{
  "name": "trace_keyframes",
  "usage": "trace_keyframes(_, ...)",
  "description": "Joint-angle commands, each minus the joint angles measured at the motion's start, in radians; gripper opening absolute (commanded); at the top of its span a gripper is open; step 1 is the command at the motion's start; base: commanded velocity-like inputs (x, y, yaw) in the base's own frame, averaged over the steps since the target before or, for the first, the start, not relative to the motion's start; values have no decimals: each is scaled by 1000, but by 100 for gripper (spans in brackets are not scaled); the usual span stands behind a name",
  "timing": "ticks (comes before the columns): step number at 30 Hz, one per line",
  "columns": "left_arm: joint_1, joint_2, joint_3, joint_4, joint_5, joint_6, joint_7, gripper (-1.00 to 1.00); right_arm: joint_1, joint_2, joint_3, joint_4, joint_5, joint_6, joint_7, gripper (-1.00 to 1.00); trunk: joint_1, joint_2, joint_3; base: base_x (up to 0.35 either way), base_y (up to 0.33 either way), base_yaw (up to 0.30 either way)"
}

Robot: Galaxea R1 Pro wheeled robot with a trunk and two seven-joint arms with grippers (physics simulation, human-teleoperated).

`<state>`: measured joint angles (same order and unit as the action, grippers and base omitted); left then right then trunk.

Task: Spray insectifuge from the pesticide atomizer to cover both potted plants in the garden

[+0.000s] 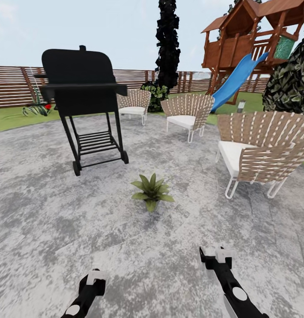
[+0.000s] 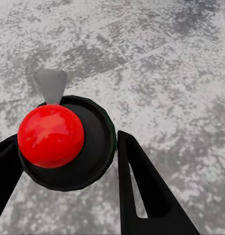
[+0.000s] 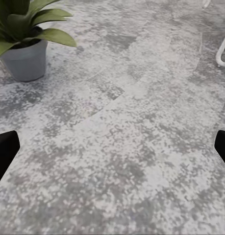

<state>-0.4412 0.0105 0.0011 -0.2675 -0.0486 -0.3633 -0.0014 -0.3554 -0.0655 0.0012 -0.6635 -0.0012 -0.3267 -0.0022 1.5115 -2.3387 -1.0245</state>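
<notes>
The left gripper point(image 2: 68, 166) is closed around the spray bottle point(image 2: 68, 147): in the left wrist view its dark round body sits between the two black fingers point(image 2: 141, 191), with the red spot point(image 2: 51, 135) on top and a pale grey nozzle tip point(image 2: 50, 84) pointing out over the paving. In the head view the same gripper point(image 1: 95, 277) sits low at the left. The right gripper point(image 1: 215, 256) is spread wide and holds nothing; its fingertips sit at the far edges of the right wrist view with bare patio point(image 3: 141, 147) between them.

One potted plant point(image 1: 152, 191) stands on the patio a little ahead, between the black barbecue point(image 1: 81, 88) and the nearest woven chair point(image 1: 262, 150); the right wrist view shows its grey pot point(image 3: 26, 61) and broad leaves. A second leafy shape by the fence point(image 1: 6, 86) at far left may be another plant, but it is too small to tell.

Risks from here, as I judge them: the nozzle looks aimed at paving, not leaves, so a spray now would miss. The plant is low and well apart from the bottle, so partial cover is likely unless the robot closes in. Rolling closer could knock the pot over, or clip the chair or barbecue
</notes>
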Motion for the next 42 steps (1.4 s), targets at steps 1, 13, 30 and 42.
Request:
trace_keyframes(1,-1,0,0,1,-5,-3,0,-100,0,0,0,1,0,-3,0,100,0,0,-1,293,-138,0)
trace_keyframes(13,-1,0,0,1,-5,-5,0,-100,0,0,0,1,0,-3,0,100,0,0,-1,262,-167,0)
trace_keyframes(30,-1,0,2,0,-5,-6,0,-100,0,1,0,1,1,-3,-1,100,0,0,-1,218,-202,30)
trace_keyframes(42,0,-1,1,1,-5,-6,0,-100,0,0,-1,-2,0,-3,-1,100,0,0,-1,195,-218,89)
